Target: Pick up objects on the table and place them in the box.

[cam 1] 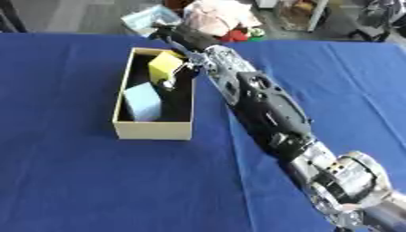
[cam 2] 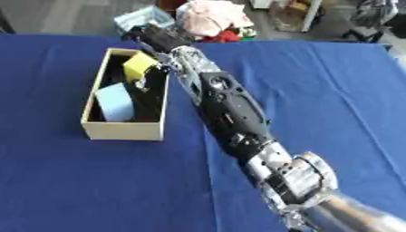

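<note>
A table covered in a blue cloth is seen from above. Toward the left, an open cardboard box is set lengthwise, tan outside and dark inside. At the near end of the box a pale blue block is leaned upright against the left wall. At the far end a yellow block sits tilted in the box, its top above the rim; whether it touches the box floor cannot be told.

To the right of the box, the robot's right arm is stretched diagonally from the lower right corner up to the box. The right hand is placed at the box's far right corner, and its fingers appear to be open beside the yellow block's right side, though the fingertips are partly hidden. The left hand is not shown in either view.

As for progress, one object is judged to be already placed, the pale blue block, and a second, the yellow block, is judged to be just released. No other objects are seen on the cloth, so little seems left to do. Clutter is visible beyond the table's far edge.
</note>
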Robot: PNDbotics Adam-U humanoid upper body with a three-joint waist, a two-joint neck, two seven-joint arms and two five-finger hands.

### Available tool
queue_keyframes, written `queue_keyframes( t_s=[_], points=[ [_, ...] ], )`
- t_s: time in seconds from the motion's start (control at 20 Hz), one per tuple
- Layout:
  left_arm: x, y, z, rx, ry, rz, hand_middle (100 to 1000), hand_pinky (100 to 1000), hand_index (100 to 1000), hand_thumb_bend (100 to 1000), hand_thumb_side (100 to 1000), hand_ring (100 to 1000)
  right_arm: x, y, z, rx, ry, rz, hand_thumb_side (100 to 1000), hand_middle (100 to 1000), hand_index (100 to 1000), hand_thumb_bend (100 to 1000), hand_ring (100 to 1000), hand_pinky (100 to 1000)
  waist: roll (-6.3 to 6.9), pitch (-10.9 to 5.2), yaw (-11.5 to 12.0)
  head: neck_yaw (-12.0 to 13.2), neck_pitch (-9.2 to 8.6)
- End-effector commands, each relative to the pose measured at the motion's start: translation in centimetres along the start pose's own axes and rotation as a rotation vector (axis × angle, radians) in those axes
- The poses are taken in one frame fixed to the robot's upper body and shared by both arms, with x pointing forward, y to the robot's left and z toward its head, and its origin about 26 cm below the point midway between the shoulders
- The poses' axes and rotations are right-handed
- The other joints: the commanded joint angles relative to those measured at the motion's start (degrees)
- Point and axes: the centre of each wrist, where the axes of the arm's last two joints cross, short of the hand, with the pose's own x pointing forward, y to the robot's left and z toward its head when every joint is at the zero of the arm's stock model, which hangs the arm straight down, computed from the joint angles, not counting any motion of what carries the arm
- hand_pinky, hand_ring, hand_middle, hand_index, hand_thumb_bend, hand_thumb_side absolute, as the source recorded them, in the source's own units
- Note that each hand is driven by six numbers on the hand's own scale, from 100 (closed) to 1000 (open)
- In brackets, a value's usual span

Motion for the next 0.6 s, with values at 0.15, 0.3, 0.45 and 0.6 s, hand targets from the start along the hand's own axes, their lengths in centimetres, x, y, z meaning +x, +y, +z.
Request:
queue_keyframes(
  t_s=[0.15,0.3,0.45,0.6],
  points=[
    [0.2,1.0,0.2,0.036,-0.005,-0.033,587,553,798,467,331,571,-0.9,-5.5,2.2,-0.176,-0.133,-0.043,208,809,897,469,743,709,0.76,-1.72,-1.7,1.7,0.05],
    [0.0,1.1,0.4,0.046,0.004,-0.042,588,553,798,485,350,571,-0.6,-7.6,4.4,-0.249,-0.200,-0.101,224,803,893,436,737,703,0.87,-1.93,-2.7,2.3,0.17],
    [-0.2,1.2,0.5,0.053,0.010,-0.050,588,553,798,515,381,571,0.2,-9.0,6.7,-0.309,-0.245,-0.139,234,795,888,402,732,698,1.04,-2.03,-3.4,2.8,0.23],
    [-0.3,1.2,0.7,0.061,0.016,-0.058,588,552,798,545,413,571,0.6,-9.4,8.7,-0.360,-0.250,-0.184,249,787,882,375,722,688,1.24,-2.08,-3.9,2.9,0.24]
  ],
)
